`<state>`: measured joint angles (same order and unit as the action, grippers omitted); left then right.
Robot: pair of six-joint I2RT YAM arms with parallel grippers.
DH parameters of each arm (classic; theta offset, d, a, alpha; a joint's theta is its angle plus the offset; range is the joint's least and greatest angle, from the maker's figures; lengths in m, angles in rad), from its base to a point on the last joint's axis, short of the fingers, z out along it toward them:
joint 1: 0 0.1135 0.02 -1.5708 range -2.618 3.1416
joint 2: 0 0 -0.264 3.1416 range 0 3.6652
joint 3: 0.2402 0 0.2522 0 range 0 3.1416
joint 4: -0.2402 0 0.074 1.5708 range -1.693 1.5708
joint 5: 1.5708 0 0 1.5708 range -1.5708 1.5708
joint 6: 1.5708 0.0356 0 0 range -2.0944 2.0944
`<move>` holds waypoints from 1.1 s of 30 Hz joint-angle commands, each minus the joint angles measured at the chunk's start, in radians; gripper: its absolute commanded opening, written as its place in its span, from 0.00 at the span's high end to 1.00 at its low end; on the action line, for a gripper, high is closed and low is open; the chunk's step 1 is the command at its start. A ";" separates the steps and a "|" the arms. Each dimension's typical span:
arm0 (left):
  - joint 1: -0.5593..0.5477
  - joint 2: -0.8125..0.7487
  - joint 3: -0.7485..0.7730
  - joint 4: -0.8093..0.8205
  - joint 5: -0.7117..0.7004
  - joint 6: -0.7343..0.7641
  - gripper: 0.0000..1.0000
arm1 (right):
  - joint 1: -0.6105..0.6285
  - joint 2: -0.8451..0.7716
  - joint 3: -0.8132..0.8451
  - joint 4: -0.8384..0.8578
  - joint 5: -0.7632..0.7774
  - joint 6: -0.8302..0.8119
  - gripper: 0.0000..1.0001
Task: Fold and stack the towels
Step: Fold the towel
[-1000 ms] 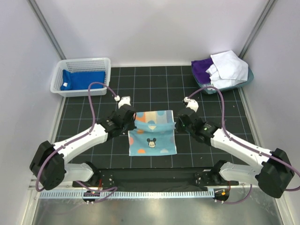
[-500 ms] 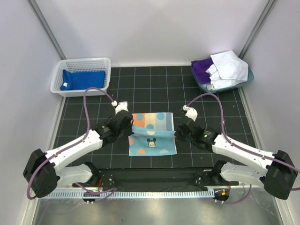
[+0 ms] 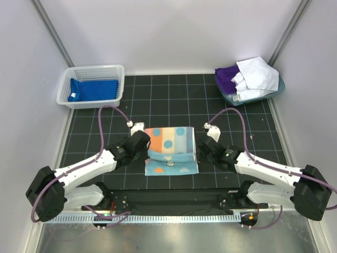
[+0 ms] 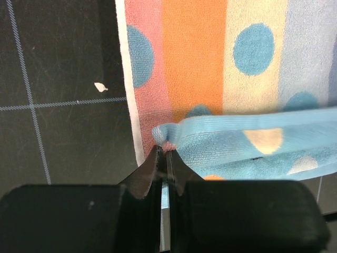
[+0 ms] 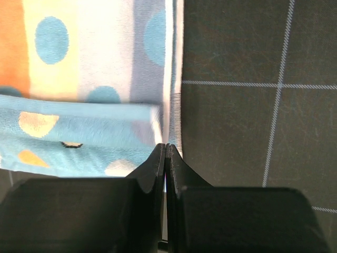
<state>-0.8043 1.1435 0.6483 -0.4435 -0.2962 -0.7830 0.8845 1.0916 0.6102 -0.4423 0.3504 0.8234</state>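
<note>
The polka-dot towel (image 3: 169,149) lies mid-table, its far half turned over toward the near edge so the striped, dotted underside faces up. My left gripper (image 3: 147,151) is shut on the folded edge's left corner; in the left wrist view the gripper (image 4: 165,148) pinches the bunched towel corner (image 4: 210,142). My right gripper (image 3: 199,152) is shut on the right corner; in the right wrist view the gripper (image 5: 166,147) nips the towel's edge (image 5: 95,137). A royal blue towel (image 3: 95,89) lies folded in the basket. A purple towel (image 3: 226,78) and a white towel (image 3: 258,75) sit in the tub.
The white mesh basket (image 3: 95,69) stands at the far left. The teal tub (image 3: 279,86) stands at the far right. Purple cables arc from both wrists. The black rail (image 3: 174,199) with the arm bases runs along the near edge.
Both grippers have moved toward the near edge, drawing the towel's far edge over itself. The folded flap now covers most of the light blue face and part of its cartoon motif.
</note>
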 commanded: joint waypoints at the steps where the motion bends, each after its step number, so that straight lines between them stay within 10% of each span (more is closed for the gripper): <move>1: -0.007 0.002 -0.001 0.026 -0.012 -0.010 0.92 | 0.004 0.002 -0.009 0.014 0.050 0.020 0.99; 33: -0.044 0.104 0.008 0.038 0.015 -0.016 0.86 | 0.010 0.111 0.007 0.140 -0.005 0.002 0.67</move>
<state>-0.8440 1.2366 0.6483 -0.4377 -0.2867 -0.7860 0.8883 1.1919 0.5964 -0.3676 0.3435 0.8211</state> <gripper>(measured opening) 0.135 0.333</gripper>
